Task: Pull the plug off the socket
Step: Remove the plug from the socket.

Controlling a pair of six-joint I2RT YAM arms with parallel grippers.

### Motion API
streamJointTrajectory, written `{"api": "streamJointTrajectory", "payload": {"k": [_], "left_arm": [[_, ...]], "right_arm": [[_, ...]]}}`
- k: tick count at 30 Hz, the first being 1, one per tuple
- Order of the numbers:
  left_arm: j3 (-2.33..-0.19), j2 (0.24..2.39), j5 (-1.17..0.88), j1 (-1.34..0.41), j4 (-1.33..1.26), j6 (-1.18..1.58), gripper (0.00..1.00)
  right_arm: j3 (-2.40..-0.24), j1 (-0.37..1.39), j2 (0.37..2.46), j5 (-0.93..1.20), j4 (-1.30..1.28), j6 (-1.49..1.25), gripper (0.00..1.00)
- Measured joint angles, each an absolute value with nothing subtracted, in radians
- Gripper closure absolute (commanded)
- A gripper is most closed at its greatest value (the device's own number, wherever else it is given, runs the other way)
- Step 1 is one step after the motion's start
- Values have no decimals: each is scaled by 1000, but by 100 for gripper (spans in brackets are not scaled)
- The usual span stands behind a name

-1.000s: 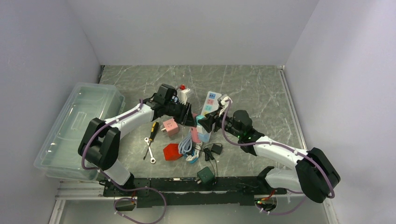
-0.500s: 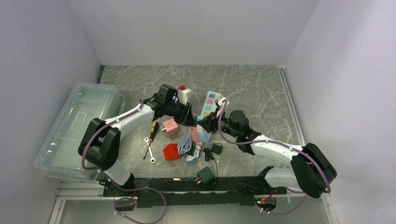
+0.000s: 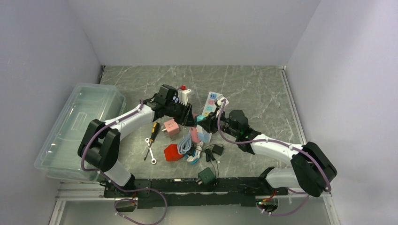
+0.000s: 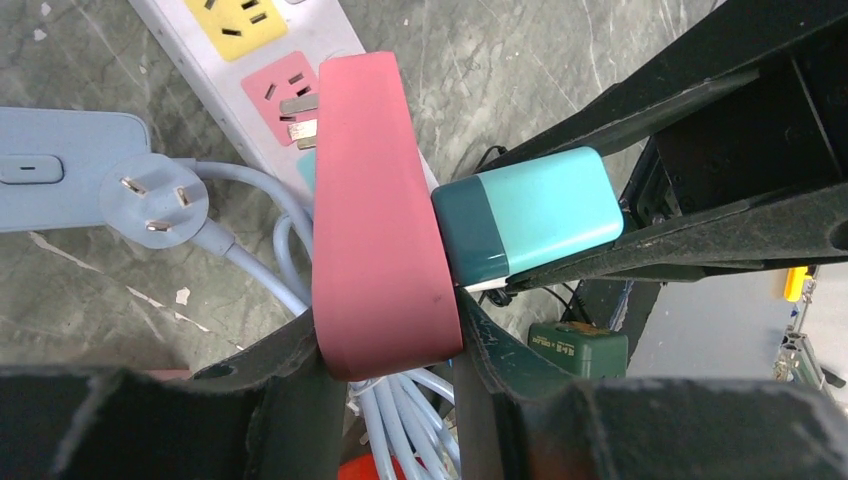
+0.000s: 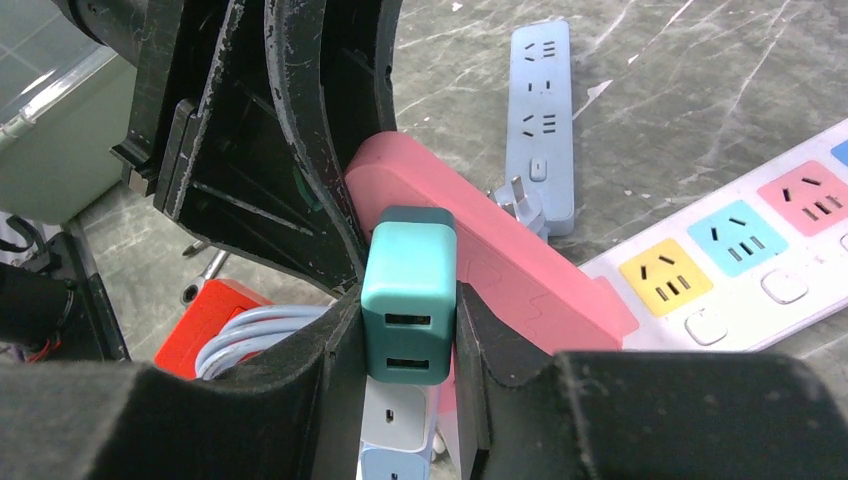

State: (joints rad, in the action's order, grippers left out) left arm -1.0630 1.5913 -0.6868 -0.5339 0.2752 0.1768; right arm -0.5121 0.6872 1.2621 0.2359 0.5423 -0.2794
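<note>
the left claw [image 4: 388,345] pinches the pink socket [image 4: 368,200]; the right claw [image 5: 408,335] pinches the teal plug [image 5: 409,280] seated in it. pull the plug straight out, socket braced, no twisting.

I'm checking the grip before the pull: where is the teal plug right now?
Centre of the right wrist view, the teal plug sits between the right fingers, seated against the pink socket block held by the left fingers.

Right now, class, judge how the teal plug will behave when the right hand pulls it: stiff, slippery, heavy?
Probably stiff: the teal plug is a boxy, hard-looking shell in the right hand. Possibly slippery: its sides look smooth. Likely light: it is smaller than the pink socket.
</note>
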Motion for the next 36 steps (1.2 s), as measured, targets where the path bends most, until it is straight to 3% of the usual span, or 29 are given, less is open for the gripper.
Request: {"api": "streamJointTrajectory", "payload": {"k": [19,36], "left_arm": [[-1072,1588,-656,-537,302,200,100],[-1077,1583,-648,-542,286,166,100]], "right_arm": [[-529,780,1254,68,506,-254,100],[-529,684,1248,220,497,-265,100]]}}
